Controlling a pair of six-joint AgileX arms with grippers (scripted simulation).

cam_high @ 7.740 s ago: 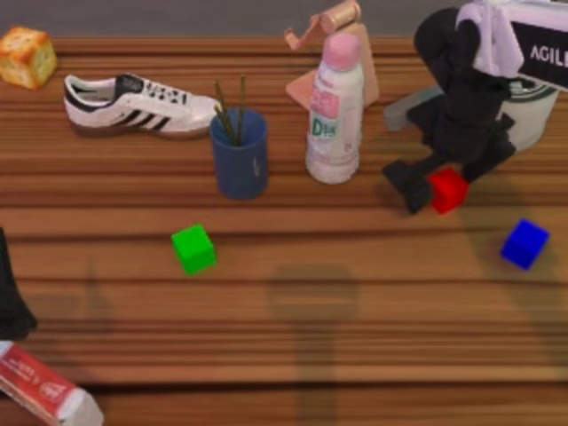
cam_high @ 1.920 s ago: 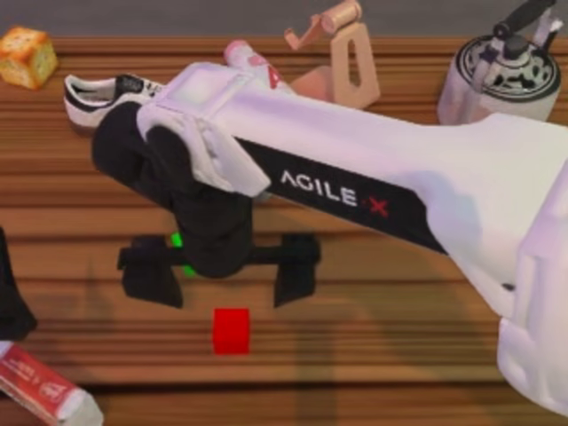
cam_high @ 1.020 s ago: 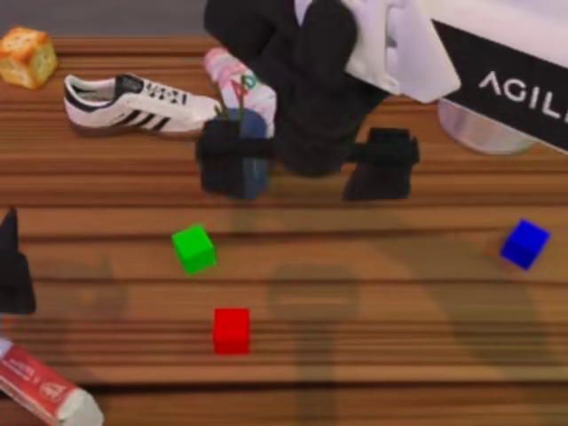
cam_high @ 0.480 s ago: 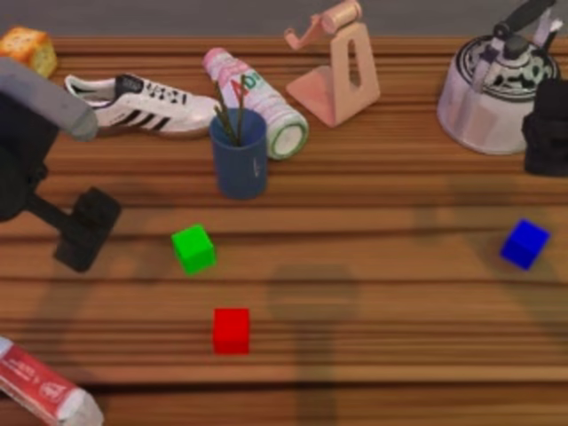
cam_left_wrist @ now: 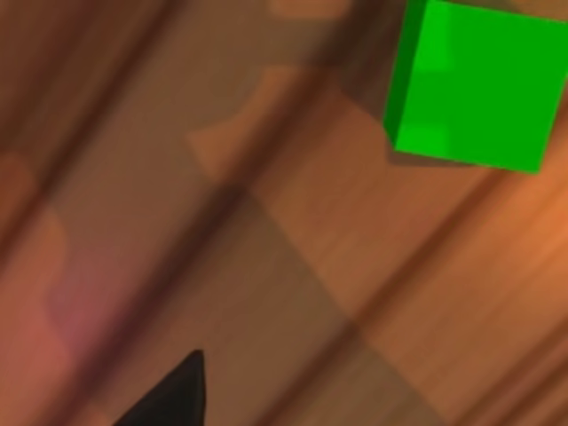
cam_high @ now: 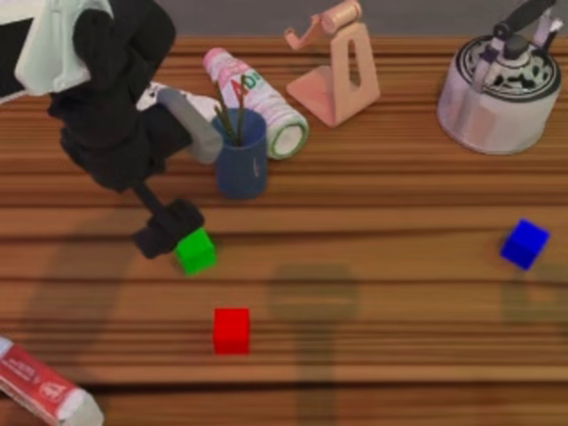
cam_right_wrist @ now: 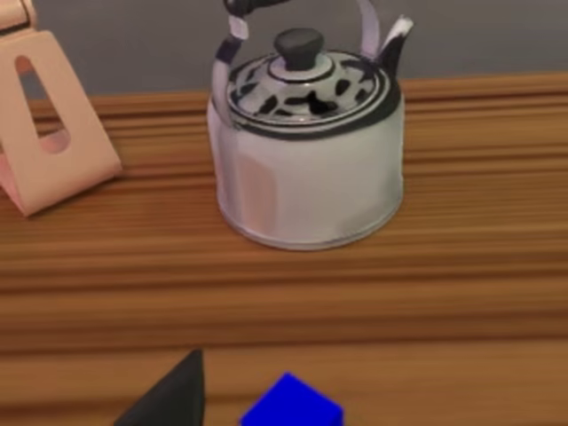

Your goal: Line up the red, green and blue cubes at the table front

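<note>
back row: kettle (cam_high: 501, 84) far right, pink stand (cam_high: 342, 71) centre, pink bottle (cam_high: 257, 102) lying beside blue cup (cam_high: 241, 155) holding sticks. red-white carton (cam_high: 40, 389) front-left corner.

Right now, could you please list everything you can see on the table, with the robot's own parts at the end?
Green cube: one, green, centre-left, beside the left gripper.
Red cube: one, red, front, left of centre.
Blue cube: one, blue, right side.
Cup: one, dark blue, holding sticks, behind the green cube.
Bottle: one, pink-white, lying down, back.
Stand: one, peach, back centre.
Kettle: one, silver-black, back right.
Carton: one, red-white, front-left corner.
Table: one, brown wood.
Left gripper: one, black, low at the green cube.
</note>
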